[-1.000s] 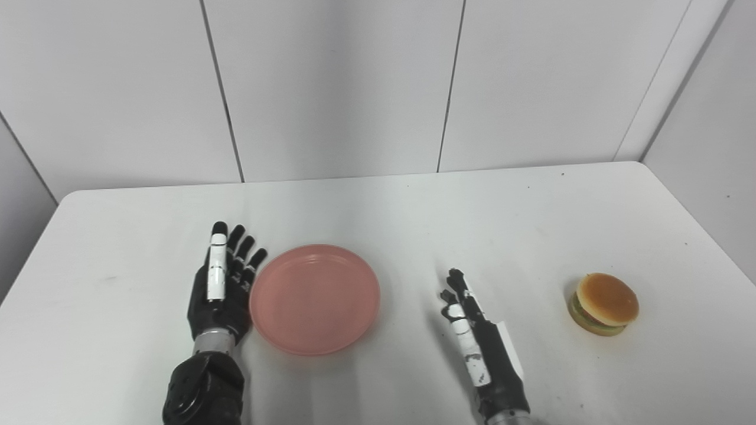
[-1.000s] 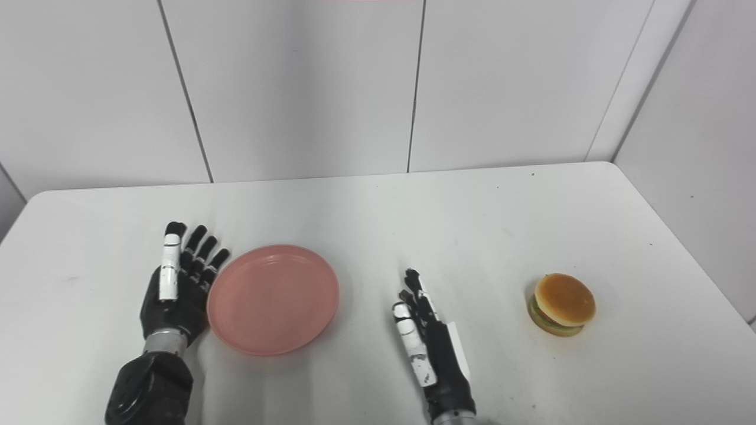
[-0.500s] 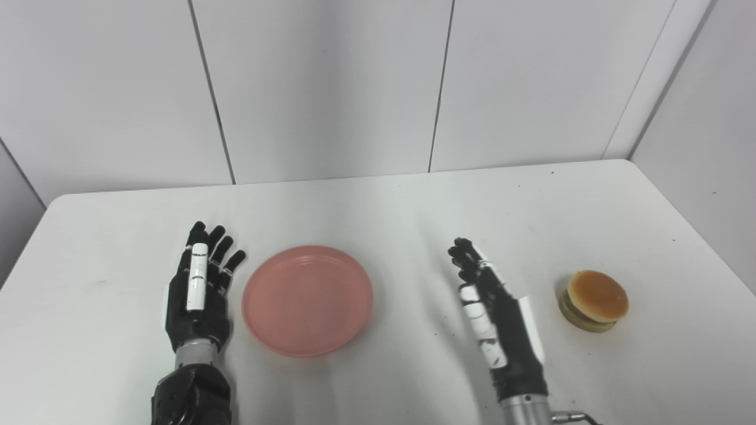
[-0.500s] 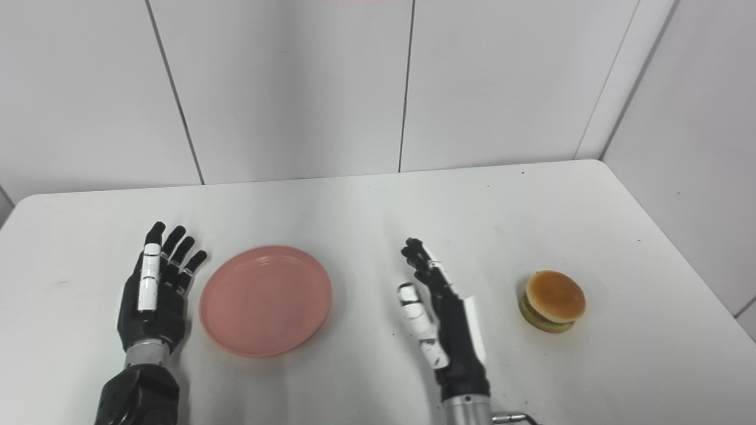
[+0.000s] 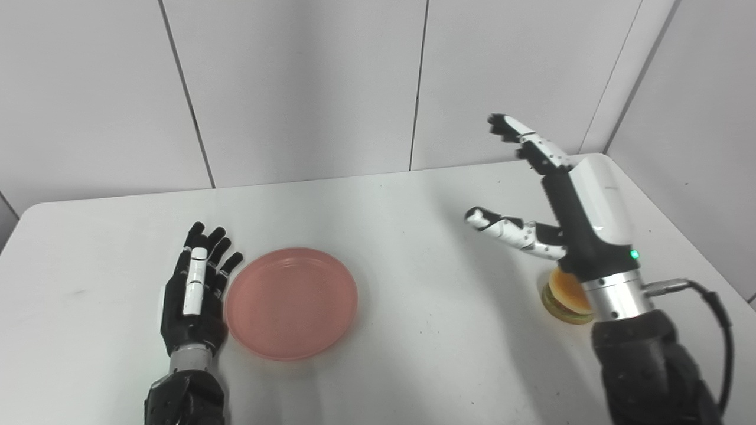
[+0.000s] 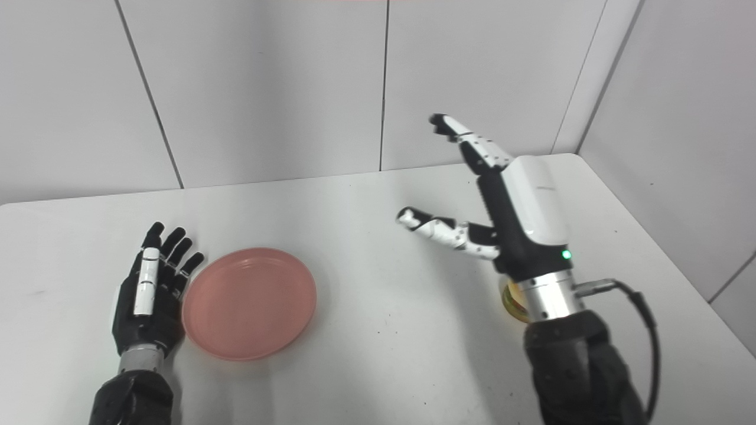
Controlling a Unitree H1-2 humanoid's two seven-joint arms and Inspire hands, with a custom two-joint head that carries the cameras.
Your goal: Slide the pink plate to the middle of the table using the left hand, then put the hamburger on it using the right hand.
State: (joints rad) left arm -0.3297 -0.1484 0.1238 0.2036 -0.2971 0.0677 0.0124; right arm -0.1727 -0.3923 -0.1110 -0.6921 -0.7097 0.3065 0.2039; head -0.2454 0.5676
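Right hand is up off the tabletop with its fingers stretched out and spread toward the far wall, thumb sticking out to the left, nothing in it at all. It's black with a glossy white shell on the back and a little green light near the metal wrist cuff, plus a black cable looping off to the right. Left hand is low over the tabletop or resting on it, fingers straight and a bit fanned, also empty, sitting just left of the pink plate; its inner edge looks right up against the plate rim but I can't tell for sure if it's touching. One plate, round, shallow, smooth plastic-looking, left of center and toward the near side. One hamburger, mostly hidden behind the right wrist, just a bit of tan bun with a greenish layer peeking out, sitting on the tabletop on the right side, well apart from the plate. Tabletop is plain white with rounded corners and a few tiny dark specks, white panelled walls behind.
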